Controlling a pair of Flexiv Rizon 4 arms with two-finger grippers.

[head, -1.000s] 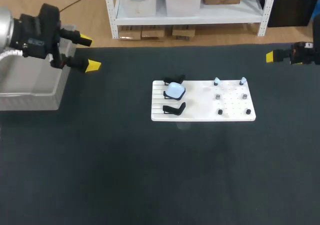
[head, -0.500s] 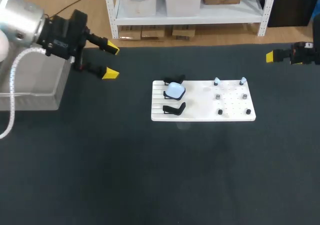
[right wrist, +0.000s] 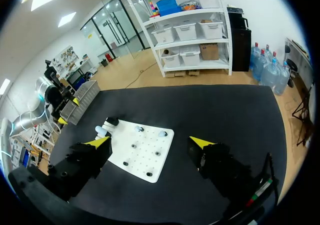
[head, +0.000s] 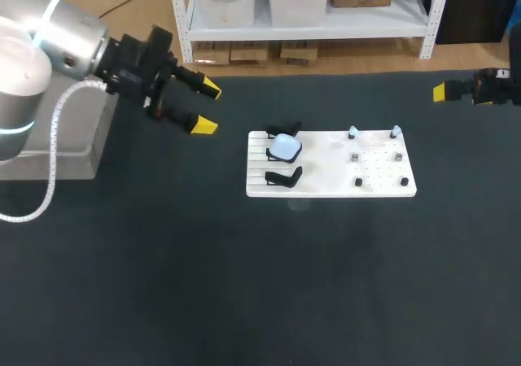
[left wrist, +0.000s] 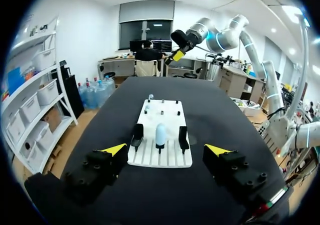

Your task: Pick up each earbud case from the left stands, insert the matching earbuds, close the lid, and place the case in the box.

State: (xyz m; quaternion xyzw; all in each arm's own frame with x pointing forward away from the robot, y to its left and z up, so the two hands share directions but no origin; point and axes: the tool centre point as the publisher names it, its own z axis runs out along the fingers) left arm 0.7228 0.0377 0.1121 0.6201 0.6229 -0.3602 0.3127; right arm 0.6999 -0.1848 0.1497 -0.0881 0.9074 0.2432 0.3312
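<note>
A light blue earbud case (head: 285,146) sits on the middle one of three black stands at the left end of a white board (head: 326,171). Two pale blue earbuds (head: 352,132) stand on pegs at the board's far right part, beside several bare black pegs. My left gripper (head: 205,106) hangs open and empty to the left of the board. In the left wrist view the case (left wrist: 160,134) stands ahead of my open left gripper (left wrist: 166,149). My right gripper (head: 444,92) is open far off at the table's back right; the board (right wrist: 137,152) lies ahead of it.
A grey box (head: 49,142) stands at the table's left edge, behind my left arm; it also shows in the right wrist view (right wrist: 82,96). The two outer stands (head: 283,176) hold nothing. Dark table surface lies bare around the board.
My left arm has swung right, from over the grey box towards the board, with its gripper staying open. The right arm has kept still.
</note>
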